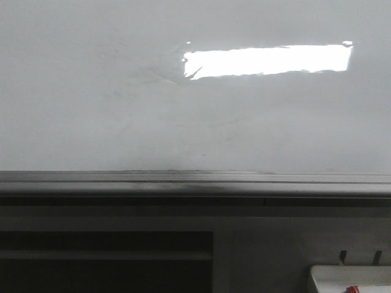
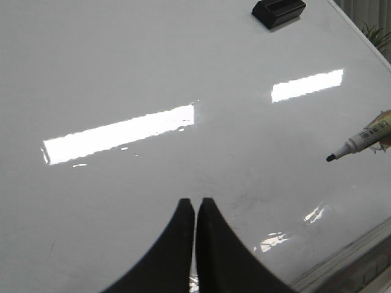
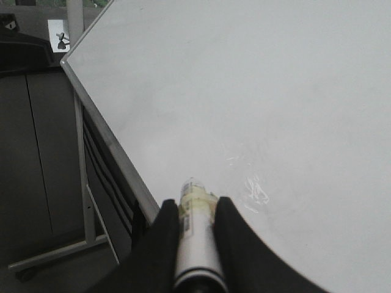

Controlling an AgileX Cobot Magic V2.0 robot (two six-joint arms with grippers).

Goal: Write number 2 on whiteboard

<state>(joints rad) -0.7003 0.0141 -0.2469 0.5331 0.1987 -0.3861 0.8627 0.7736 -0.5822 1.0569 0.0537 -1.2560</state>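
Note:
The whiteboard [image 1: 195,110] fills the front view, glossy white with faint smudges and a bright light reflection. The number 2 is out of view in every frame. My right gripper [image 3: 197,202] is shut on a white marker [image 3: 197,238], which points at the whiteboard [image 3: 275,91] near its framed edge. In the left wrist view the same marker [image 2: 360,141] comes in from the side, its black tip uncapped and close to the whiteboard [image 2: 122,73]; I cannot tell if it touches. My left gripper [image 2: 195,201] hovers over the board, shut, with nothing held. Neither gripper shows in the front view.
A grey metal rail [image 1: 195,182] runs under the board. A small white tray [image 1: 351,278] with a red bit sits at the lower right. A black eraser [image 2: 278,11] sticks to the board. The stand's leg [image 3: 55,253] rests on the floor.

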